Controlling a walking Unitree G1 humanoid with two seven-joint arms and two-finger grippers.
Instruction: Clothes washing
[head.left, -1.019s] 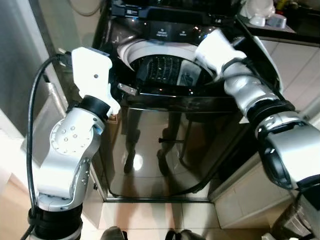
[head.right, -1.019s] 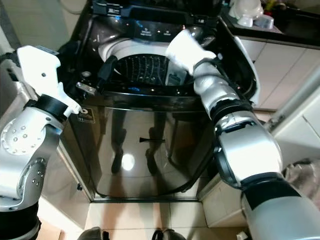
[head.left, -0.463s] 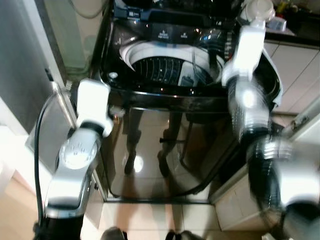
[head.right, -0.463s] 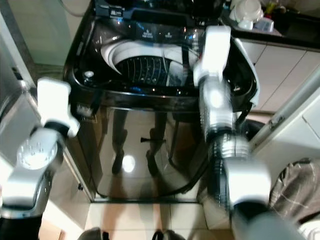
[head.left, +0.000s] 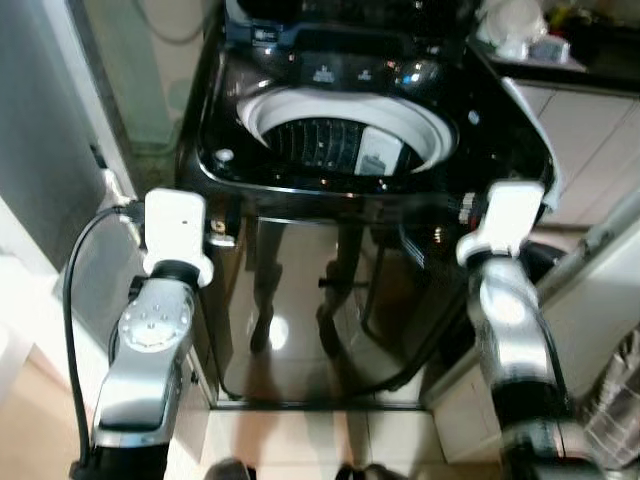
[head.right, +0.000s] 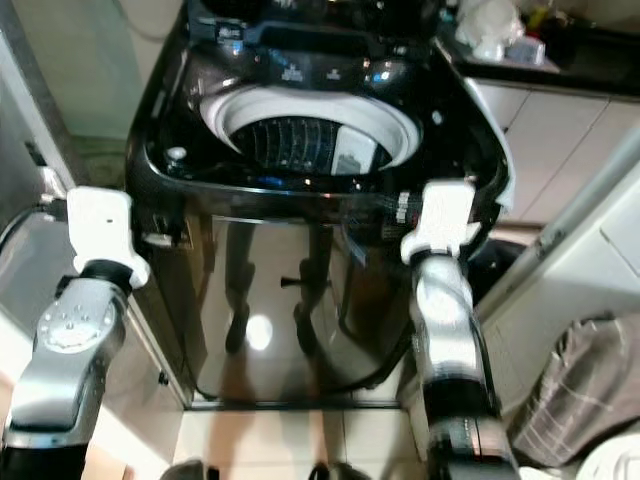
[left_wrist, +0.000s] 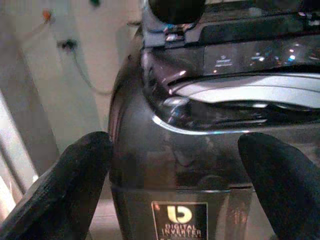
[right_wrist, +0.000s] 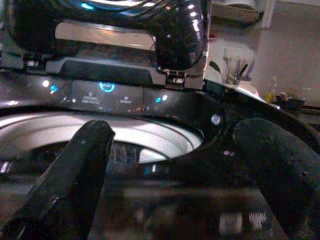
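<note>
A black top-loading washing machine (head.left: 330, 290) stands right in front of me with its lid up. Its drum (head.left: 335, 140) has a white rim, a dark ribbed wall and a pale panel (head.left: 376, 157) inside. The lit control panel (head.left: 345, 72) runs along the back. My left gripper (left_wrist: 175, 165) is open, level with the washer's front left corner, with nothing between its fingers (left_wrist: 75, 175). My right gripper (right_wrist: 175, 165) is open too, at the front right edge and looking over the rim towards the panel. The white wrists (head.left: 176, 222) (head.left: 505, 215) hang in front of the machine.
White cabinets (head.left: 590, 130) and a dark counter with white dishes (head.left: 515, 25) stand to the right. A grey checked bundle (head.right: 585, 375) lies on the floor at the lower right. A grey wall (head.left: 40, 150) closes the left side. A black cable (head.left: 80, 300) loops off my left arm.
My right arm has come out of the drum and dropped to the washer's front right edge. The left arm has lowered to the front left corner.
</note>
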